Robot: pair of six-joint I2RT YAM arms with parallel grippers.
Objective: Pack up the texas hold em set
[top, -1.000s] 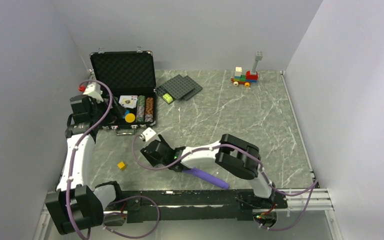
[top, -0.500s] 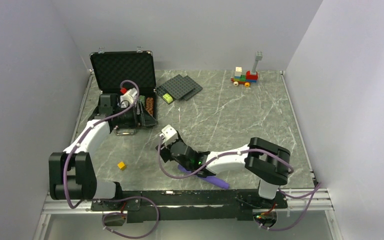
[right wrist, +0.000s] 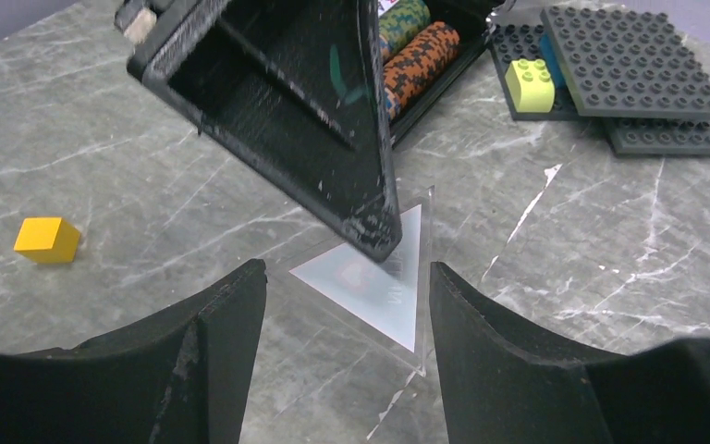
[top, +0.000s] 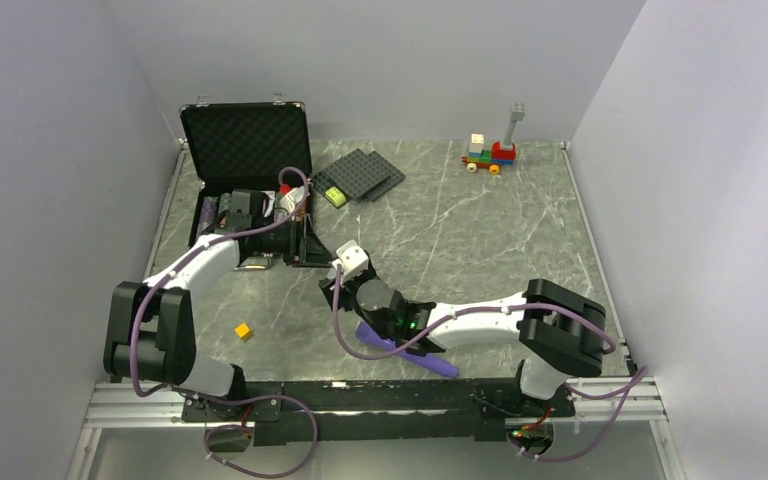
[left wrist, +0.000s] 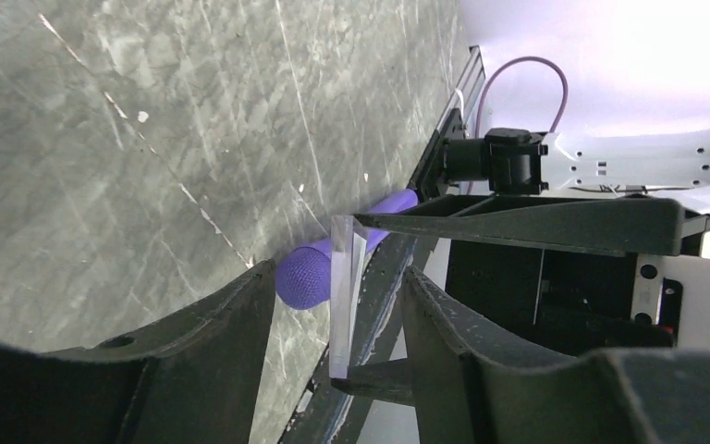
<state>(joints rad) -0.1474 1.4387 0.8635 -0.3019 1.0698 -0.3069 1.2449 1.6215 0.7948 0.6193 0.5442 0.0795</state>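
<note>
The black case (top: 245,140) stands open at the back left, with striped chip stacks (right wrist: 421,60) in its tray. A clear triangle (right wrist: 388,287) with a pale face and a red mark is held above the table just off the case's front right corner. My left gripper (top: 310,245) reaches over it. In the left wrist view the triangle (left wrist: 342,296) shows edge-on between the open fingers of the left gripper (left wrist: 340,273), with a gap on each side. My right gripper (right wrist: 347,270) holds the triangle from the near side.
A purple cylinder (top: 405,352) lies under the right arm near the front edge. A yellow cube (top: 244,331) sits front left. Dark grey studded plates (top: 360,175) with a lime brick (right wrist: 531,83) lie right of the case. A brick train (top: 490,153) stands at the back.
My left arm swung from the case's left side across its front to the triangle, and its jaws narrowed. My right gripper moved back and right toward the same spot.
</note>
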